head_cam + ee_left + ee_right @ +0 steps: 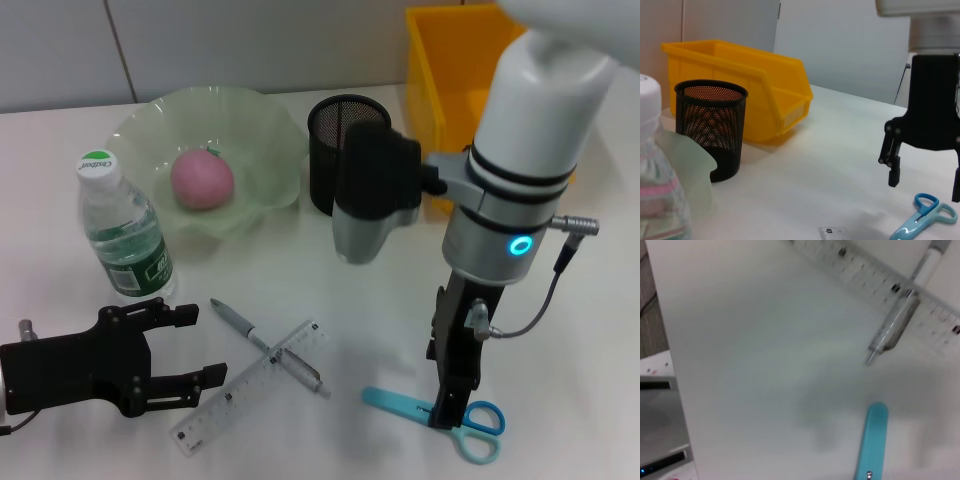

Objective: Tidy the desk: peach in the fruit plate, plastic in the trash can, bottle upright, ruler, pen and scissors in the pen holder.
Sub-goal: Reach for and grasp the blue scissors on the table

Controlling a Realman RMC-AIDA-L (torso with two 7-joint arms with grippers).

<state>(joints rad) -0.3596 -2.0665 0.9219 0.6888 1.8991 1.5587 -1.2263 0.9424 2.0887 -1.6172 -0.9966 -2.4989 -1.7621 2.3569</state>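
We see the scissors (440,415) lying flat on the table (300,280) near its front edge, smooth teal plastic with looped handles. Our right gripper (452,405) hangs straight down over them, jaws apart, still to be lowered around them, we judge. Beside them the slim grey pen (268,348) lies across the clear flat ruler (250,385). Our left gripper (180,347) rests low by the ruler, jaws apart and empty. Farther back, the bottle (122,228) stands upright, the peach (202,180) sits in the ruffled green plate (260,120), and the black mesh holder (332,130) waits beside the yellow bin (440,60).
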